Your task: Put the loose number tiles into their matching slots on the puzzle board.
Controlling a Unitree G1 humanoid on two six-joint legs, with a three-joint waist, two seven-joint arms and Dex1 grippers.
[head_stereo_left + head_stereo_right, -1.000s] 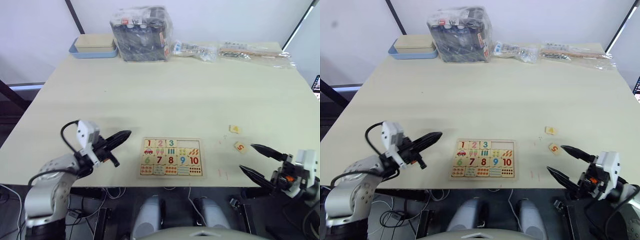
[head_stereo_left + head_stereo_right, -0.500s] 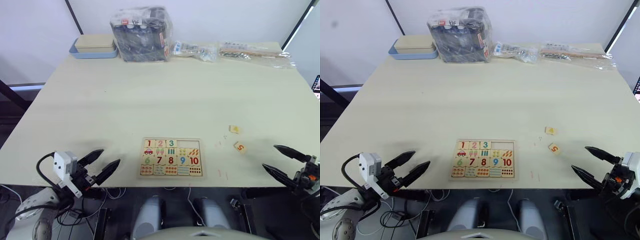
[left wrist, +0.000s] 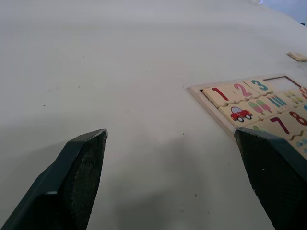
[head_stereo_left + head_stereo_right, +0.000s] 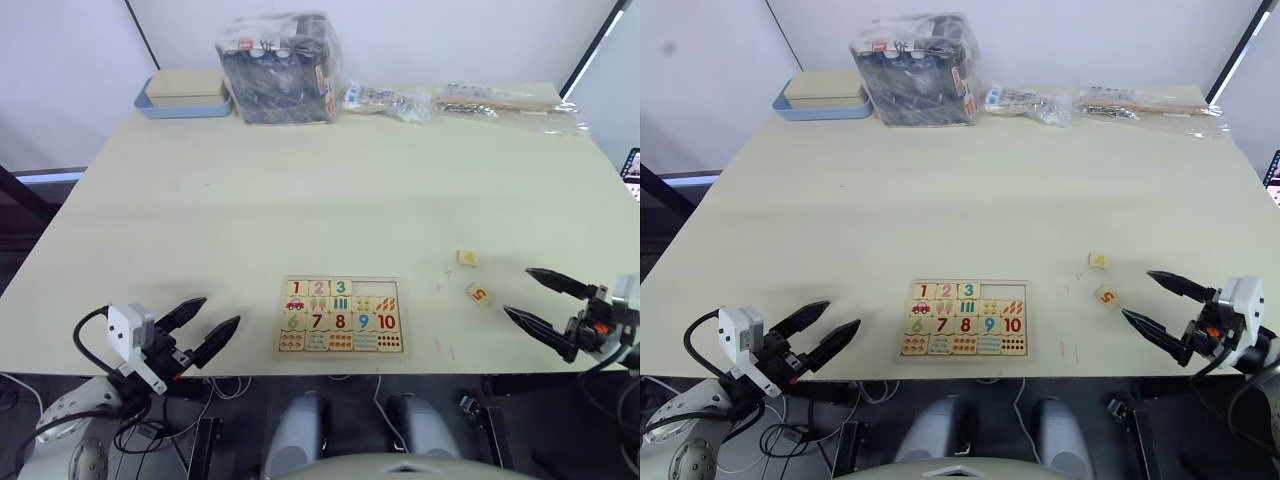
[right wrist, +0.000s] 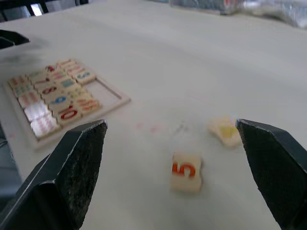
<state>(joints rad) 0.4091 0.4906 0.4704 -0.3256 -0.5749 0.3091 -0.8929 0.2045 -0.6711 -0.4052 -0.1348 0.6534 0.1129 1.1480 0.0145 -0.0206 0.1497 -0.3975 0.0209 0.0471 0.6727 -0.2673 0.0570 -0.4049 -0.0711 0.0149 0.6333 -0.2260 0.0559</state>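
Two loose number tiles lie on the tabletop toward its right near corner: the 4 tile (image 4: 468,258) with a yellow digit, and the 5 tile (image 4: 478,293) with a red-orange digit, just nearer the front edge. Three more — 1, 2 and 3 — sit in the top row of the puzzle board (image 4: 341,316), where the two slots beside them are bare. The board, pale wood with coloured numbers and picture squares, lies flat near the middle of the front edge. The left gripper (image 4: 205,328) is at the front-left edge, fingers spread and empty. The right gripper (image 4: 537,303) is at the front-right edge, fingers apart and empty, near the 5 tile. The tabletop's middle is bare; bags and boxes line the far edge.
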